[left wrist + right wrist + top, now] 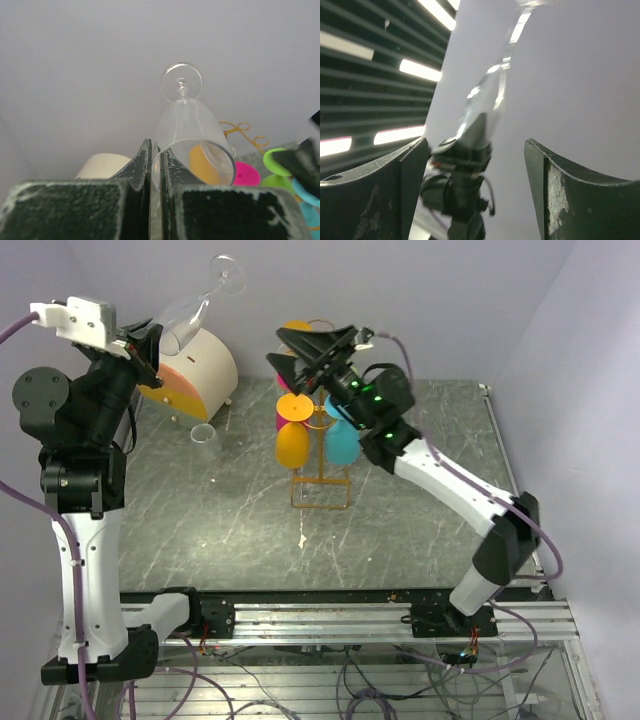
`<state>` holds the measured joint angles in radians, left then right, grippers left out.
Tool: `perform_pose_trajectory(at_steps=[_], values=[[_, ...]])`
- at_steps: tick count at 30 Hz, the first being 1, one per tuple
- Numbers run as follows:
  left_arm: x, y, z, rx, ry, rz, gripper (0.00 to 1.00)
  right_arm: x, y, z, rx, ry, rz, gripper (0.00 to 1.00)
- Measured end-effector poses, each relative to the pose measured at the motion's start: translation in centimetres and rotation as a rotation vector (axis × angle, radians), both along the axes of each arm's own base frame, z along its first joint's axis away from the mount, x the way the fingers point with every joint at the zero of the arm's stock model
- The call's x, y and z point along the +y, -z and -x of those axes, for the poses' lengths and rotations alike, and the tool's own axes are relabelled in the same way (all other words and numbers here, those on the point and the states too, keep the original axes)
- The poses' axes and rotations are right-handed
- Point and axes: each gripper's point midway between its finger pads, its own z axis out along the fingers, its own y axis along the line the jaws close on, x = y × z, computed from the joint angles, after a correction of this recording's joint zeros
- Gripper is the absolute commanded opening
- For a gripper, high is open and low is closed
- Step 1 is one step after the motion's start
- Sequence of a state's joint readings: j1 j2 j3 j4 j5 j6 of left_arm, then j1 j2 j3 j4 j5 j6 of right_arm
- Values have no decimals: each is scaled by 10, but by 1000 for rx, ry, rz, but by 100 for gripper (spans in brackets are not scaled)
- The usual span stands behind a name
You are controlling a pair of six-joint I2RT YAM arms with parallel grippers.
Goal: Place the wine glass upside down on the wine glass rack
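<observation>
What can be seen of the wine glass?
The clear, empty wine glass has a tapered bowl, thin stem and round foot. It is in the air above the far left of the table, tilted, foot up and mouth down. The left hand is shut on the bowl's wall at the rim; nothing else touches it.

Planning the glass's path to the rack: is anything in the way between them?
Yes. The right gripper, jaws open, hangs over the top of the wine glass rack, facing the wine glass in the left gripper. Coloured glasses fill some loops.
</observation>
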<state>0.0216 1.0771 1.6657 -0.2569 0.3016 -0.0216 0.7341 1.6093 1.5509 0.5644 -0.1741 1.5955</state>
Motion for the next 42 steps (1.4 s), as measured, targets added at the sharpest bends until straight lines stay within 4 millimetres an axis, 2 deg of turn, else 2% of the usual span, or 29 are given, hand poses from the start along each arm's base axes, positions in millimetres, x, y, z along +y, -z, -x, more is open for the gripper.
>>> perform_pose_trajectory(at_steps=[4, 6, 10, 13, 16, 19, 24, 32, 34, 35, 36, 38, 42], values=[[-2, -2, 3, -34, 32, 63, 7, 31, 34, -27, 75, 52, -21, 75], [-4, -1, 3, -38, 52, 85, 7, 41, 38, -33, 82, 78, -45, 74], [-7, 4, 0, -29, 77, 116, 7, 53, 12, -36, 40, 111, -133, 73], [-10, 8, -1, -22, 95, 131, 7, 57, -19, -29, -11, 116, -218, 73], [-12, 12, -1, -17, 109, 146, 7, 61, -35, -25, -39, 114, -288, 73], [-14, 13, 1, -21, 119, 152, 7, 71, -32, -29, -39, 117, -314, 73], [-17, 10, 9, -39, 139, 146, 7, 85, -9, -45, -23, 161, -273, 74], [-24, 5, 25, -69, 178, 123, 7, 80, -22, -47, -36, 187, -306, 73], [-25, 6, 28, -71, 182, 121, 7, 80, -27, -47, -44, 185, -320, 67], [-25, 7, 28, -71, 183, 120, 7, 80, -29, -46, -47, 183, -325, 61], [-25, 7, 29, -72, 183, 120, 7, 81, -30, -46, -47, 181, -329, 48], [-25, 6, 29, -75, 184, 120, 7, 84, -29, -46, -47, 175, -333, 36], [-25, 7, 29, -75, 184, 123, 7, 91, -27, -45, -44, 155, -345, 33]])
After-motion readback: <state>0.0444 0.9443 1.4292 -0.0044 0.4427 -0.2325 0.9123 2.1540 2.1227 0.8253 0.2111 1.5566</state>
